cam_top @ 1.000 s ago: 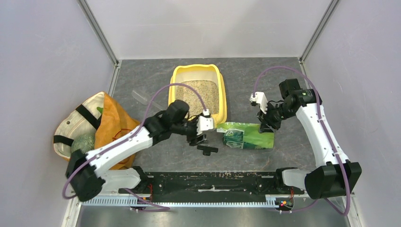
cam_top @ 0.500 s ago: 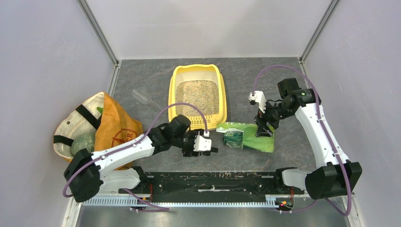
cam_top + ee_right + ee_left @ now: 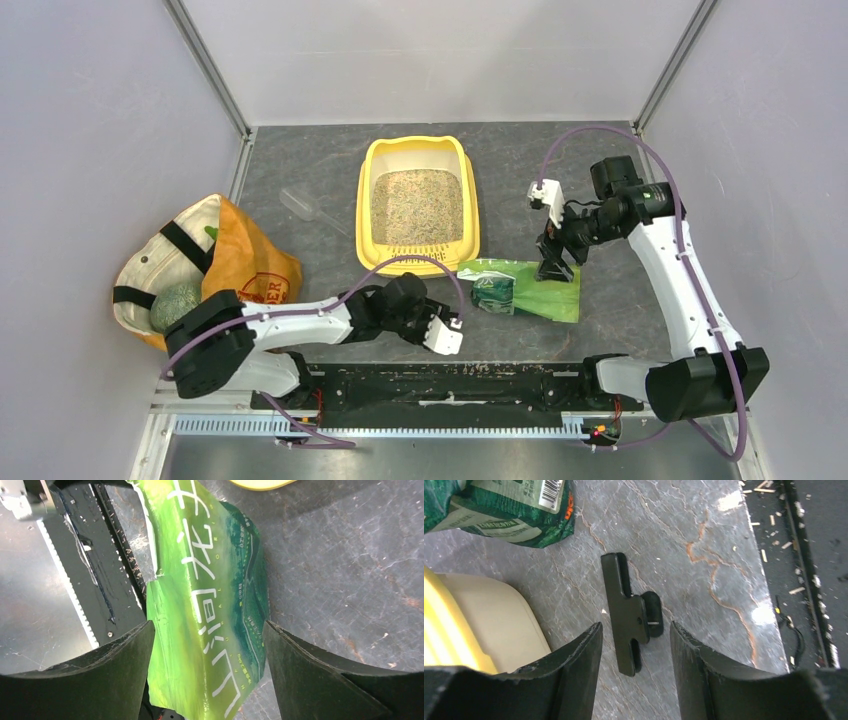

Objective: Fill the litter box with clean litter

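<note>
The yellow litter box (image 3: 468,215) stands at the middle back and holds beige speckled clean litter (image 3: 418,207). Its corner shows in the left wrist view (image 3: 435,630). A green printed bag (image 3: 525,288) lies flat in front of the box. My right gripper (image 3: 554,266) hangs open above the bag's right part, and the bag (image 3: 210,595) lies below its fingers, apart from both. My left gripper (image 3: 444,336) is open and empty, low near the table's front edge. A black clip (image 3: 629,611) lies on the table just ahead of its fingertips (image 3: 594,635). The bag's end (image 3: 499,510) shows beyond.
An orange-and-cream tote bag (image 3: 205,270) lies at the left. A clear plastic scoop (image 3: 305,207) lies left of the litter box. The black base rail (image 3: 440,385) runs along the near edge. Grey walls close in both sides and the back.
My left gripper has drawn back from beside the box toward the near edge and sunk low, just short of the clip on the table. My right gripper has shifted slightly over the bag.
</note>
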{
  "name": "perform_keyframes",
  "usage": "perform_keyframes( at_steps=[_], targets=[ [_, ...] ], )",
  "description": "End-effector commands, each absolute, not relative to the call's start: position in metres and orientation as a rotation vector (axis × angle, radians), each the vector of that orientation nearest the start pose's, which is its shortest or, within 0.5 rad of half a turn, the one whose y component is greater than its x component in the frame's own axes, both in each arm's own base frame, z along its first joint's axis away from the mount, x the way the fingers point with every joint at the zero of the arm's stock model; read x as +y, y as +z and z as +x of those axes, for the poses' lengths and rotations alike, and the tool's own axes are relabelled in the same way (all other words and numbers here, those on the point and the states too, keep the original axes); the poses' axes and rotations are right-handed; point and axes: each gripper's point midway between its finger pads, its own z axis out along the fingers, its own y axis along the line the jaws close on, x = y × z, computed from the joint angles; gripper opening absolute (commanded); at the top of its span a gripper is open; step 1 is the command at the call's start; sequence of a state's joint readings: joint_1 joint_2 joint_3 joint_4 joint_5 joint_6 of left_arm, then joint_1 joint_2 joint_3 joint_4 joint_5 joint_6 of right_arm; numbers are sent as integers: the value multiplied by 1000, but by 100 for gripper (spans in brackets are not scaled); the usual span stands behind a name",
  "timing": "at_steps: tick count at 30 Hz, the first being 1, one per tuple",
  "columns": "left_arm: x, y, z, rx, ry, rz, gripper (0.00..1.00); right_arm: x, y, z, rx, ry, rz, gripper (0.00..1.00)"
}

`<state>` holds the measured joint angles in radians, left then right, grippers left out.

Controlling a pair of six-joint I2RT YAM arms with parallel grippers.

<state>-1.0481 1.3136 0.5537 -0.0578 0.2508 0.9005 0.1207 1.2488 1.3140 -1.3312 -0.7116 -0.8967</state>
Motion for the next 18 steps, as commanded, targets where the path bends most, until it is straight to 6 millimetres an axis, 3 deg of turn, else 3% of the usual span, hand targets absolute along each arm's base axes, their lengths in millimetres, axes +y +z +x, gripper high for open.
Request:
perform_keyframes(
  at_steps=[1,4,6,10,13,18],
  targets=[
    [-308,50,172,1131,-250,1975,56,126,245,221,2027,695,-1282,87],
    [-310,44,172,1123,-235,1984,46,127,252,222,2005,682,-1266,88],
    [-308,38,172,1140,-230,1994,28,128,257,221,1990,681,-1258,88],
    [-308,47,170,1194,-258,1976,2,132,269,217,1950,696,-1245,88],
    [-309,69,157,1285,-374,1944,2,135,276,212,1905,710,-1245,87],
    [-312,152,122,1422,-776,1809,2,140,288,200,1841,737,-1260,85]
  ],
)
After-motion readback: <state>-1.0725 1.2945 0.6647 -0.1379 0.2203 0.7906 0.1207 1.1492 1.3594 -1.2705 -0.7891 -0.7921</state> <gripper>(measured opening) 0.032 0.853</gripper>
